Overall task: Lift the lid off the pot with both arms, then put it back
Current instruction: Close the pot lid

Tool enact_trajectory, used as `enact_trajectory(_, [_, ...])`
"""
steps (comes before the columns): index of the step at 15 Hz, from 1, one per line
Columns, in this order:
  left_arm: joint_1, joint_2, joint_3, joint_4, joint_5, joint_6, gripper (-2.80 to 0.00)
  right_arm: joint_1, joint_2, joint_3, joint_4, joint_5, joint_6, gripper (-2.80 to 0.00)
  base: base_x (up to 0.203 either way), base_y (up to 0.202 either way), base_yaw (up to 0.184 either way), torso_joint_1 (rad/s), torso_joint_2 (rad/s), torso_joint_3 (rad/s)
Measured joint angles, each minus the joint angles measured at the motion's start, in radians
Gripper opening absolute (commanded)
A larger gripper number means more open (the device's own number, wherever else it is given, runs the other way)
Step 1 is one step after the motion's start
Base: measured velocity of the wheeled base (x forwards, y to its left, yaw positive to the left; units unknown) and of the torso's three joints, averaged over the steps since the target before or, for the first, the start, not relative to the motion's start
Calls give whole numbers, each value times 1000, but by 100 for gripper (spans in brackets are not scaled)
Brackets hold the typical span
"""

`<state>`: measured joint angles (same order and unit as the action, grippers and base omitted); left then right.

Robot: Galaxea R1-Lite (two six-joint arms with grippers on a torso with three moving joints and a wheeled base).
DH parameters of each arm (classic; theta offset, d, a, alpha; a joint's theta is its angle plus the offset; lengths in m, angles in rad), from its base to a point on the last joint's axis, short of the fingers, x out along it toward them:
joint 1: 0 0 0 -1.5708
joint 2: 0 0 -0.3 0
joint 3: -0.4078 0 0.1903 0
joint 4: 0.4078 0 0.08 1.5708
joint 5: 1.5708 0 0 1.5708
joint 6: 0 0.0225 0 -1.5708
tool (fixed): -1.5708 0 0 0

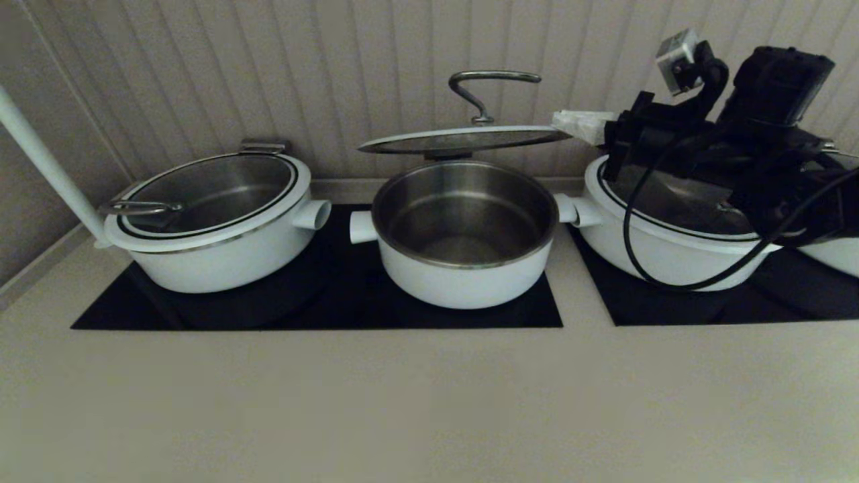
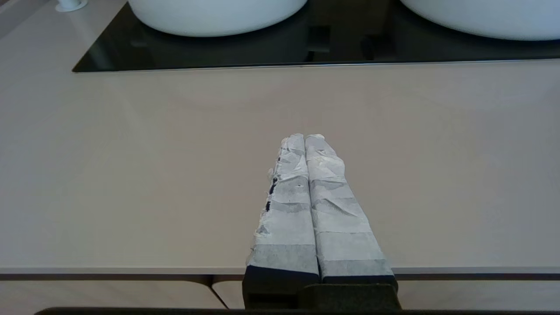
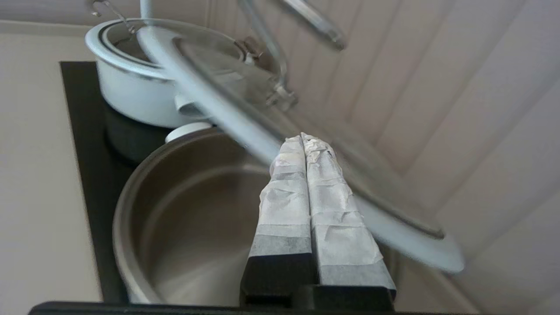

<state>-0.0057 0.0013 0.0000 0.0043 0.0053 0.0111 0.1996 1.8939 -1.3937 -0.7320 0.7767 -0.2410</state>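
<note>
One lid (image 1: 463, 139) hovers above one open pot (image 1: 463, 235), right gripper (image 1: 580, 125) closed under its rim; left gripper (image 2: 305, 139) closed, empty.

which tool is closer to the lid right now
Right. The right tool is shut on the lid at its rim, above the pot. The left tool is shut, over the counter, apart from it.

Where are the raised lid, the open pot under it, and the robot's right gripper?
lid (image 1: 463, 139): head view, on its glass.
pot (image 1: 463, 278): head view, on its white front wall.
right gripper (image 3: 304, 139): right wrist view, at its wrapped fingertips.
</note>
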Motion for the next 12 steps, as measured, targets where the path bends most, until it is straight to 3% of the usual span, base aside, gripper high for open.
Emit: enact_trajectory(12, [1, 0, 0, 0, 0, 0, -280, 9, -90, 165, 5, 1, -36, -280, 0, 0, 0, 0, 0, 0])
